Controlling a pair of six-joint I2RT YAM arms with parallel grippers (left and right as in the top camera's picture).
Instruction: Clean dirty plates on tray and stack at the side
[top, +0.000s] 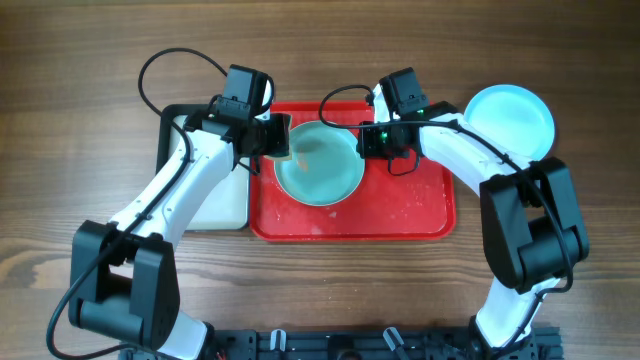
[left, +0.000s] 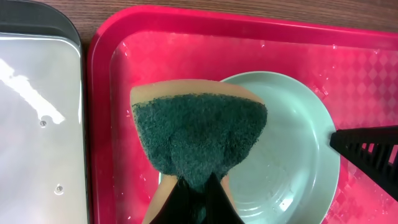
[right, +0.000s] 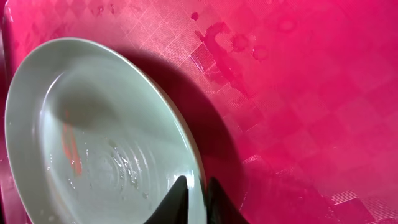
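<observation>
My left jaws are clamped tight on a wedge-shaped sponge, dark green scouring face up with a tan foam backing. It hangs over the left rim of a pale blue-green round plastic plate, partly above the plate and partly above the floor of the large red rectangular plastic tray. I cannot tell whether the sponge touches the plate.

My right jaws stand narrow, pinching the right rim of that same plate, one finger inside the rim and the other outside. From my right wrist a dark shadow lies on the tray along the plate's edge. Inside the plate I see water streaks and a thin orange-red smear.

The plate sits in the left half of the tray, whose floor is beaded with droplets. A second pale blue round plate rests on the wooden counter just off the tray's upper right corner, behind my right arm. Just beside the tray's left edge stands a smaller black-rimmed tray with a pale, wet inside.
</observation>
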